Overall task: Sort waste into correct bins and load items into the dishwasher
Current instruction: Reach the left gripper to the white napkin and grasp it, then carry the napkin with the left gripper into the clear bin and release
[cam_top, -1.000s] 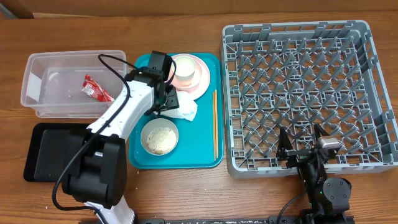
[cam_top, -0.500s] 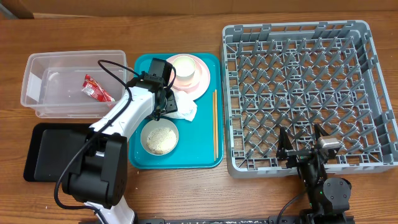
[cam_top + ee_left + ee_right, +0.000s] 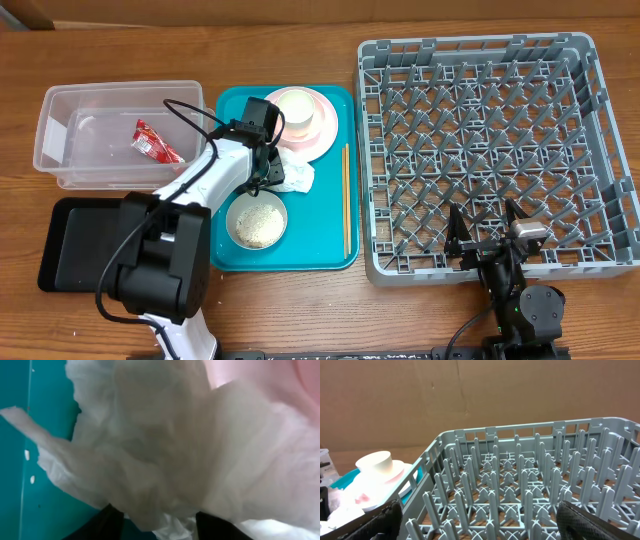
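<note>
now lower than a second ago, left fingers spread astride the crumpled napkin at mid teal tray; straddle plain at the wrist, hidden overhead. right fingers released, at rack right of tray.

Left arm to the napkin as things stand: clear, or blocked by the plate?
Likely yes. The left gripper is right at the napkin, with its fingers either side of a fold in the wrist view. The plate only borders it, and nothing lies on top.
</note>
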Available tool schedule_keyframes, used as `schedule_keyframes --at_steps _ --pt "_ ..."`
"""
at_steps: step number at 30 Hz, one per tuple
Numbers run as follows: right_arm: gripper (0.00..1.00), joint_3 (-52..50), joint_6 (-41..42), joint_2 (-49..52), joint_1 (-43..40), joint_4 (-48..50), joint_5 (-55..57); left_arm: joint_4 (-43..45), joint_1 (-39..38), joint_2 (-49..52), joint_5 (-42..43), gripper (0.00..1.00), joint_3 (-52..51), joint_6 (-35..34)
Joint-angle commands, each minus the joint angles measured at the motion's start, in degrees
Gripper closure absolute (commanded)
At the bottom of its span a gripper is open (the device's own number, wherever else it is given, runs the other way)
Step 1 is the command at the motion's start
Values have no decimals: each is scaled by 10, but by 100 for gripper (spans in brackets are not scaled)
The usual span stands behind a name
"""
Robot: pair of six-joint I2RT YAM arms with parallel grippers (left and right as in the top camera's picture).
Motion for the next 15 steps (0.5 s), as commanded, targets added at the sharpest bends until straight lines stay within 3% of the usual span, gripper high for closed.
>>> schedule_keyframes --at_steps 1,5,10,15 --pt "0 -6 3 -6 -4 3 5 5 0 5 -11 63 -6 -8" --pt "0 -6 3 -6 -4 3 6 8 1 5 -12 81 -6 -6" --pt "0 -6 3 -6 -4 3 6 -5 1 2 -12 96 16 15" --pt "0 -6 3 -6 -4 3 6 -61 1 -15 -12 96 95 27"
